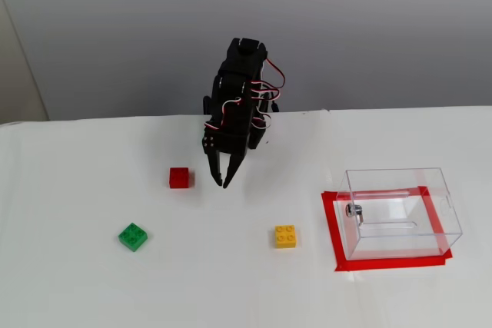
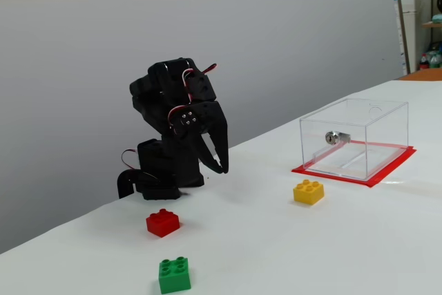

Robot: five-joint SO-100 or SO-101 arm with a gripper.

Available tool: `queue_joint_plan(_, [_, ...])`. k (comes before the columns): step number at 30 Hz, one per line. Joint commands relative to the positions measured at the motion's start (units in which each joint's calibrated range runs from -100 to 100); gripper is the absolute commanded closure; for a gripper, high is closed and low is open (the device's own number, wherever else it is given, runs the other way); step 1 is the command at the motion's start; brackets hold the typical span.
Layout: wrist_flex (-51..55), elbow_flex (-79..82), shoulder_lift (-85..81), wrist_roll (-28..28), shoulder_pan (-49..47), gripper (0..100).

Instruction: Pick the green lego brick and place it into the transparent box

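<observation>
The green lego brick [image 1: 133,236] [image 2: 174,275] lies alone on the white table, at the front left in both fixed views. The transparent box [image 1: 396,180] [image 2: 353,110] stands on the right with a small metal fitting on one wall. My gripper [image 1: 219,180] [image 2: 215,165] hangs above the table in the middle, pointing down, just right of a red brick. It is far from the green brick. Its jaws are fully shut and hold nothing.
A red brick [image 1: 179,177] [image 2: 162,222] sits close to the gripper tips. A yellow brick [image 1: 285,236] [image 2: 308,191] lies between the arm and the box. Red tape [image 1: 332,228] [image 2: 387,170] frames the box. The arm's base [image 2: 155,174] stands at the table's back edge.
</observation>
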Motion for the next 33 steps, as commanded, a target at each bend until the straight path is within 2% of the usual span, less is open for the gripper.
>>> queue_joint_plan(1, [-0.8,-7.4,5.3,-0.2,3.7,99])
queue_joint_plan(12, [-2.0,-24.1,26.7,0.4,12.6,99])
queue_joint_plan(20, [-15.0,-30.8,43.6,0.4,17.5,99])
queue_joint_plan(29, [-24.2,-35.1,54.6,0.4,22.9,99])
queue_joint_plan(33, [-27.5,-35.8,58.0,3.0,24.1,99])
